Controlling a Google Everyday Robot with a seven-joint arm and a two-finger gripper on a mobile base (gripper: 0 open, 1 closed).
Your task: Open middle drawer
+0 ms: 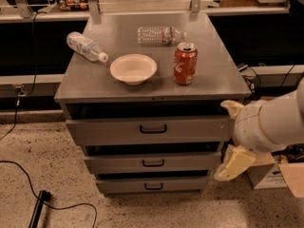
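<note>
The gray metal cabinet (152, 87) has three drawers stacked at its front. The middle drawer (118, 164) is the second one, with a flat gray front and a small black pull handle (153, 163). Its front sits in line with the stack, with a dark gap above it. My gripper (221, 140) is at the cabinet's right front corner, level with the top and middle drawers. Its two cream fingers are spread apart, one finger (230, 108) high and one low, holding nothing. It is to the right of the handle and does not touch it.
On the cabinet top stand a white bowl (133, 68) and a red soda can (185, 63), with two plastic bottles (86, 46) lying down. A cardboard box (280, 172) sits on the floor to the right. A black cable (28, 172) runs on the floor at left.
</note>
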